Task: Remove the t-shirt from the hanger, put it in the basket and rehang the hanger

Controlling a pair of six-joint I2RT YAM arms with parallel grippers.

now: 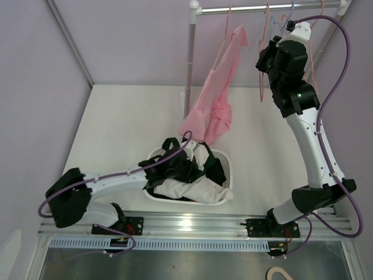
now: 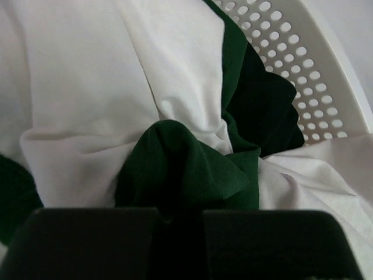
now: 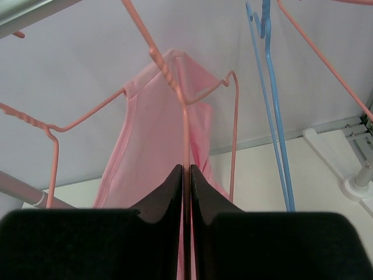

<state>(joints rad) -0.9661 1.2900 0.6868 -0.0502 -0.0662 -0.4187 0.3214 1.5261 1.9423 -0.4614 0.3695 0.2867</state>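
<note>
The pink t-shirt [image 1: 213, 111] hangs from a pink wire hanger [image 1: 227, 29] on the rail, and its lower end reaches the basket. Up at the rail my right gripper [image 1: 263, 58] sits just right of the shirt. In the right wrist view its fingers [image 3: 186, 167] stand nearly together, with a thin pink hanger wire [image 3: 185, 134] running between them. The t-shirt [image 3: 151, 146] shows behind that wire. My left gripper [image 1: 175, 153] lies shut in the basket. A fold of dark green cloth [image 2: 186, 163] buries its fingertips.
A white perforated basket [image 1: 224, 175] holds white cloth [image 2: 87, 76] and dark green cloth. The rail [image 1: 262, 8] stands on a metal post [image 1: 190, 58]. It also carries a blue hanger [image 3: 271, 116] and other pink hangers [image 3: 326, 64]. Purple walls close in the table.
</note>
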